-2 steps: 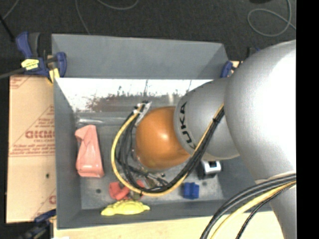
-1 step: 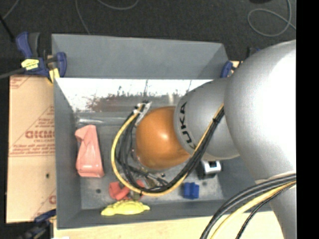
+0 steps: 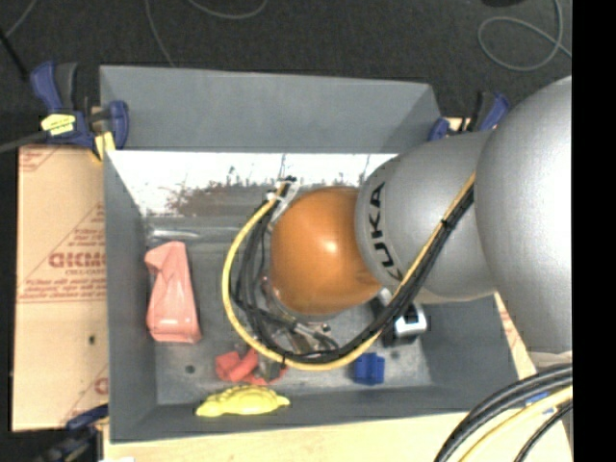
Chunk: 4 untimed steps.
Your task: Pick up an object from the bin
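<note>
Reaching in from 3 o'clock: the grey arm (image 3: 481, 219), ending in an orange cover (image 3: 318, 253) over the middle of the grey metal bin (image 3: 269, 114). Wrapped around that cover, a loop of yellow and black cables (image 3: 236, 268).

Just under the cover, toward 6 o'clock from the bin's centre: the tool (image 3: 296, 333), low over the floor, mostly hidden by cover and cables. Cannot tell whether spread or pressed together. Nothing seen pinched in it.

Nearest to it, at about 8 o'clock from the tool and close beside the cable loop: a small red crumpled lump (image 3: 239, 364), lying on the floor near the 6 o'clock wall. Cannot tell whether touched by the tool.

Just below the red lump, against the 6 o'clock wall: a flat yellow thing (image 3: 241, 402).

At 4 o'clock from the tool, close to the cable: a small blue block (image 3: 367, 369).

At 3 o'clock from the tool: a small blue-and-white piece (image 3: 409, 323); loose or fixed to the arm, cannot tell.

Well apart at 9 o'clock, near the wall: a soft pink folded bag (image 3: 171, 292), lying lengthwise from 12 to 6.
</note>
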### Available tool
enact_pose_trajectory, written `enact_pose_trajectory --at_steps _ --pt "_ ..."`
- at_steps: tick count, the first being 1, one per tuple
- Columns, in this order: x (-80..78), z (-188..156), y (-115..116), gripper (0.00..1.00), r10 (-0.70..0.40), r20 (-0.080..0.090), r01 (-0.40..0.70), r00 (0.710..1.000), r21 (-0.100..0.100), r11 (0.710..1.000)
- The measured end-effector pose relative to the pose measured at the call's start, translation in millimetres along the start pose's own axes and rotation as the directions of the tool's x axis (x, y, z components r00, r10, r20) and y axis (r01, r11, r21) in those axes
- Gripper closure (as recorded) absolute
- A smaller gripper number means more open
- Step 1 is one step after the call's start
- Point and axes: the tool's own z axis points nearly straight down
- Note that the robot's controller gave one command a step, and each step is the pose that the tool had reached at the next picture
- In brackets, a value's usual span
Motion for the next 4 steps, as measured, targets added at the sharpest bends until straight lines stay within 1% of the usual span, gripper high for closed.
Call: enact_pose_trajectory --at_steps 1,2,3,4 --pt "-10.0 -58.3 -5.0 1.0 0.007 0.008 -0.007 1.0 0.001 1.0" --pt "-11.5 -77.2 -5.6 1.0 0.01 0.014 -0.01 1.0 0.002 1.0" --pt "-32.7 -17.3 45.4 1.0 -0.485 0.008 0.485 0.874 0.003 0.874" --pt "-32.9 -17.4 45.3 1.0 -0.484 0.008 0.484 0.875 0.003 0.875"
